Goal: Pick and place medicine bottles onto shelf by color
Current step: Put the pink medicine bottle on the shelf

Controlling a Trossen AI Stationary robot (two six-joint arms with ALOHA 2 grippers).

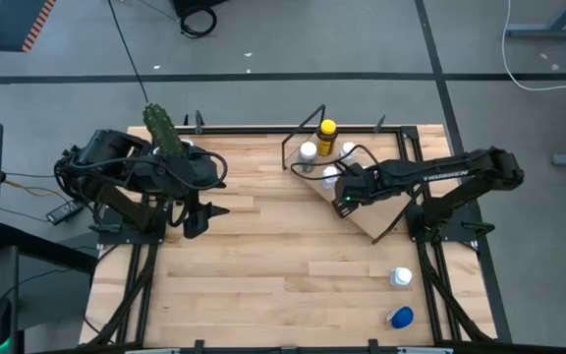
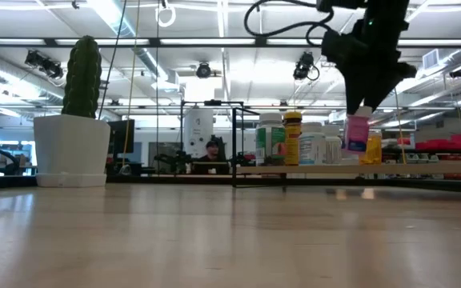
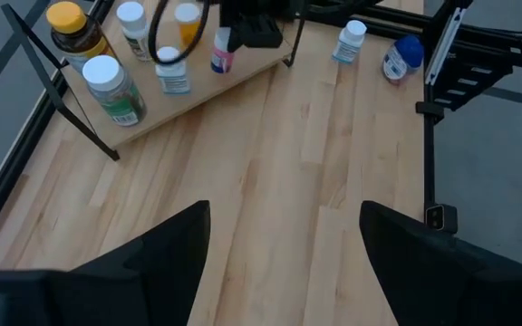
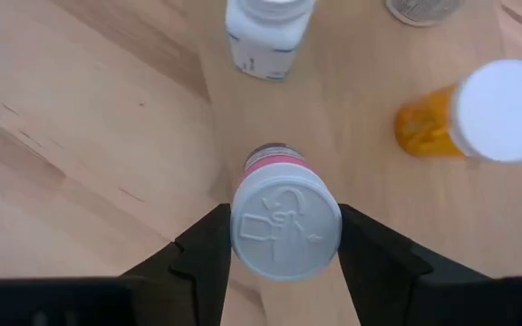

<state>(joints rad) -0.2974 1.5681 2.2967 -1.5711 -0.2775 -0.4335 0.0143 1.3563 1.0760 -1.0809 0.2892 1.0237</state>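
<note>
Right wrist view: pink bottle point(image 4: 284, 217) clamped at its white cap between the right gripper point(image 4: 285, 237) fingers, jaws partly closed on the cap, bottle hanging upright over the shelf point(image 4: 107, 109). Gripped by the cap, judged so the base can land flat on the board. Raised push-and-turn arrow symbol on the cap; no brand legible.

On the shelf just beyond the pink bottle: white-capped bottle point(image 4: 268, 32) and orange bottle point(image 4: 478, 118) with white cap, close but not touching. Yellow-capped bottle point(image 1: 326, 136) at the shelf's far end, upright. Label text on all too small to read.

Off the shelf, nearer the table's front edge: white bottle point(image 1: 401, 277) and blue-capped bottle point(image 1: 400, 317), judged still to be shelved.

Left gripper point(image 3: 284, 240) well away from the shelf, near the cactus point(image 1: 163, 133), fingers spread wide, holding nothing.
</note>
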